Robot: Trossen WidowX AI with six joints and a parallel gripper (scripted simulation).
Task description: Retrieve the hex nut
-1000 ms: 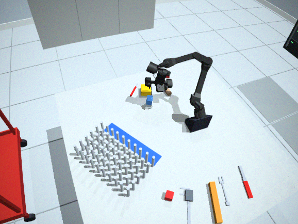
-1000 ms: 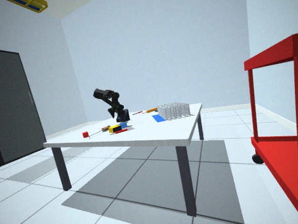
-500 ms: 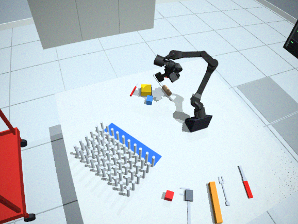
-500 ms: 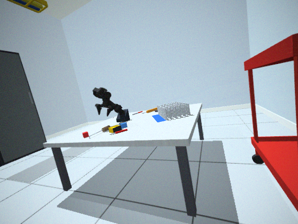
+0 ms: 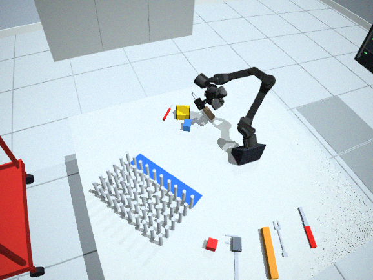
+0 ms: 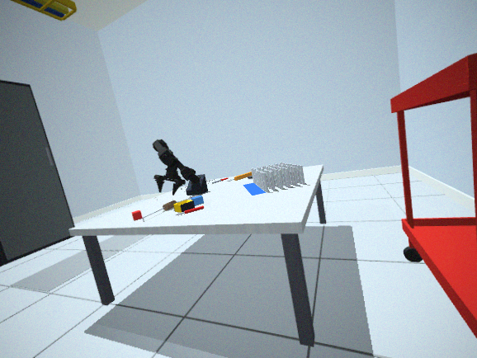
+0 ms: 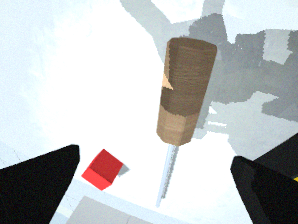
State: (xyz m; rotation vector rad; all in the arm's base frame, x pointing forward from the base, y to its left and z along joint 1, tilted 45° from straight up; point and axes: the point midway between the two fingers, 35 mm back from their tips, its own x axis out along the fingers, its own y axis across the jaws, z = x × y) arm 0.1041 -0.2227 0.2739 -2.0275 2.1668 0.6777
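Note:
My gripper is open and empty. It hangs above the table over a tool with a wooden handle and a thin metal shaft. In the wrist view the lower end of the handle lies between the fingertips, untouched, with the shaft pointing down the picture. The metal spacers stand upright in rows. The blue taped strip lies along their front, with nothing visible on it. I cannot make out the nut among the spacers.
A yellow block, a blue block and a red-handled tool lie near the gripper. A red cube is by the shaft. Another red cube, an orange bar and several tools lie beyond the arm's base.

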